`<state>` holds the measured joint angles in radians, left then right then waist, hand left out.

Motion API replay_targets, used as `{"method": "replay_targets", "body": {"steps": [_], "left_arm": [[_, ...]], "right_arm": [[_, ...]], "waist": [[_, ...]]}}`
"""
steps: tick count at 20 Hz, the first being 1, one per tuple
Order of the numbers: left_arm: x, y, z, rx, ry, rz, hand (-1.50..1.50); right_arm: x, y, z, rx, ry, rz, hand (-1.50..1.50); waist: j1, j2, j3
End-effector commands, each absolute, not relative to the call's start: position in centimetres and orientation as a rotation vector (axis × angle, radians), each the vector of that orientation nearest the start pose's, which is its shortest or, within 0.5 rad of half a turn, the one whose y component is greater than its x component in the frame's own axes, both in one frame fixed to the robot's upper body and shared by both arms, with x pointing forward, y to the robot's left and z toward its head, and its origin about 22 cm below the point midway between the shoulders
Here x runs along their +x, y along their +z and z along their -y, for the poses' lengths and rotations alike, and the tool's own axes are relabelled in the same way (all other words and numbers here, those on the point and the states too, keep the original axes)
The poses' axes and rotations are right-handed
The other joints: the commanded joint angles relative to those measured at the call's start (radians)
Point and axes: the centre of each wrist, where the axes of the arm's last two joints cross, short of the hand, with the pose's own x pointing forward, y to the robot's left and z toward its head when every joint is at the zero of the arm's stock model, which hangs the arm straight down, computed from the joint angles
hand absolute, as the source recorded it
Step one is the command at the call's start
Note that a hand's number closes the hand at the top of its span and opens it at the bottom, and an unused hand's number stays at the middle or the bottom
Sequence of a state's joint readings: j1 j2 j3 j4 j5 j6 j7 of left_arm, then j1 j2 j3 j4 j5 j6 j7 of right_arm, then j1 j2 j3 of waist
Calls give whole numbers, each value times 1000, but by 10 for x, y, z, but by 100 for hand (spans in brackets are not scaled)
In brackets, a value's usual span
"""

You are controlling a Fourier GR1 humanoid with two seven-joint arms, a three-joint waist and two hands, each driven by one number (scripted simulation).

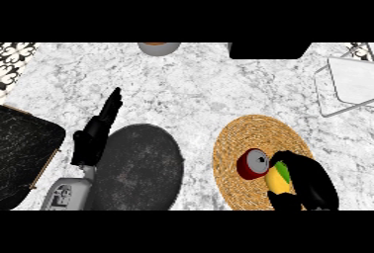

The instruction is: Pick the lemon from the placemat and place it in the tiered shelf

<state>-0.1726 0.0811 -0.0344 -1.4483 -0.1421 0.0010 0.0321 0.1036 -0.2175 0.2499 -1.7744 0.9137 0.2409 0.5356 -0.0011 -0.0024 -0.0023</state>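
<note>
Yellow-green lemon (277, 178) sits on the woven placemat (241, 131) near right, the right hand (310, 180) curled round it, seemingly. A red can (254, 163) touches it and could roll if nudged. The left hand (99, 131) rests spread; the shelf (350, 81) waits far right.

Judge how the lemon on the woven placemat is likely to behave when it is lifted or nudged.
The lemon looks rounded, so it would probably roll if nudged. It seems stiff, likely keeping shape under the right robot hand curled round it. Its smooth-looking skin might slip.
</note>
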Motion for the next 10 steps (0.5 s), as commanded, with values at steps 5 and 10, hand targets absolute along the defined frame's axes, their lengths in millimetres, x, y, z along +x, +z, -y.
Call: {"method": "replay_targets", "body": {"steps": [5, 10], "left_arm": [[294, 25, -225, 108, -245, 1583, 0], [275, 2, -220, 107, -257, 1568, 0]], "right_arm": [[226, 40, 214, -835, 891, 951, 150], [237, 50, 207, -831, 840, 980, 150]], "waist": [[0, 2, 2], [0, 2, 2]]}}
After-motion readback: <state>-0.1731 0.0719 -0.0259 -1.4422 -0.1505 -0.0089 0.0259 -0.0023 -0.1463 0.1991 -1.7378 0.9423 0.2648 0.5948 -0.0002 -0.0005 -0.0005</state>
